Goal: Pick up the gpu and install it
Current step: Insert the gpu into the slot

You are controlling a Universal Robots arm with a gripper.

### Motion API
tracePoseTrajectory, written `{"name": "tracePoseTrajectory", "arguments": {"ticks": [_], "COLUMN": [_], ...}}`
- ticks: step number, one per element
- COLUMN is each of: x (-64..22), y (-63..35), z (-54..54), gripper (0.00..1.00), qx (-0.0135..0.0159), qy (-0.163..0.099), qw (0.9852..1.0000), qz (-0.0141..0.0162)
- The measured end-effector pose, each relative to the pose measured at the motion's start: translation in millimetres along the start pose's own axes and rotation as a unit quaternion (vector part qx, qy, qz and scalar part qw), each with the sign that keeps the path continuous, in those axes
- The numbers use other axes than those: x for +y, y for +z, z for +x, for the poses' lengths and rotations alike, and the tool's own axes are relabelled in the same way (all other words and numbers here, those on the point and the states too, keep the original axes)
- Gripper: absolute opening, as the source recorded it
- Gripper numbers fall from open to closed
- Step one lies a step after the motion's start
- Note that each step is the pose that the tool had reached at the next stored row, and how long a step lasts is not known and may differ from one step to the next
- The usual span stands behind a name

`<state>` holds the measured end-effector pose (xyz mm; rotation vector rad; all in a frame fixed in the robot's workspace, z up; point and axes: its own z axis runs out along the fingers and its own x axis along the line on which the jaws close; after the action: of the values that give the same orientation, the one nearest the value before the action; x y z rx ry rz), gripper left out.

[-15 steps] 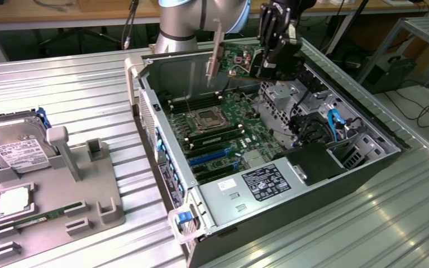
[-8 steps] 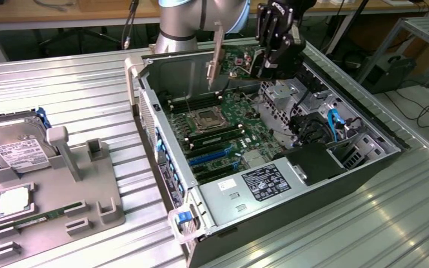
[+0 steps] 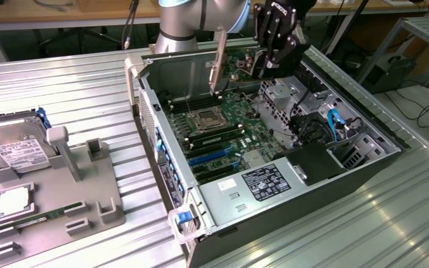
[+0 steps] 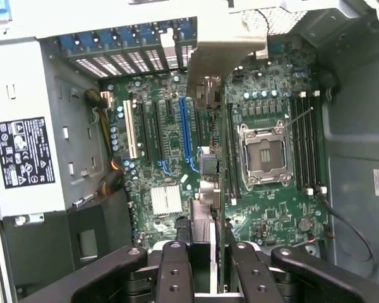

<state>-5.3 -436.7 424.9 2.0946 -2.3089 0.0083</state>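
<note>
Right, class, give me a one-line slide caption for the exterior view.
The pincer holds the gpu over the motherboard inside the open computer case.

High oblique exterior and close wrist share the motherboard.

the case lies open on top, leaving the way down to the motherboard free. the expansion slots stand bare. the power supply, black shroud and blue cables crowd one side; the case walls close in the rest.
</note>
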Motion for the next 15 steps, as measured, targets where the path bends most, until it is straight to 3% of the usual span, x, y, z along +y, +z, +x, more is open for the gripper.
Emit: {"name": "tracePoseTrajectory", "arguments": {"ticks": [4,15], "x": [0.0,0.1], "y": [0.0,3.4], "z": [0.0,-0.2], "gripper": [0.28,0.28], "qx": [0.0003,0.0005], "qy": [-0.023,-0.034], "qw": [0.9997,0.9994], "qz": [0.0005,0.0039]}}
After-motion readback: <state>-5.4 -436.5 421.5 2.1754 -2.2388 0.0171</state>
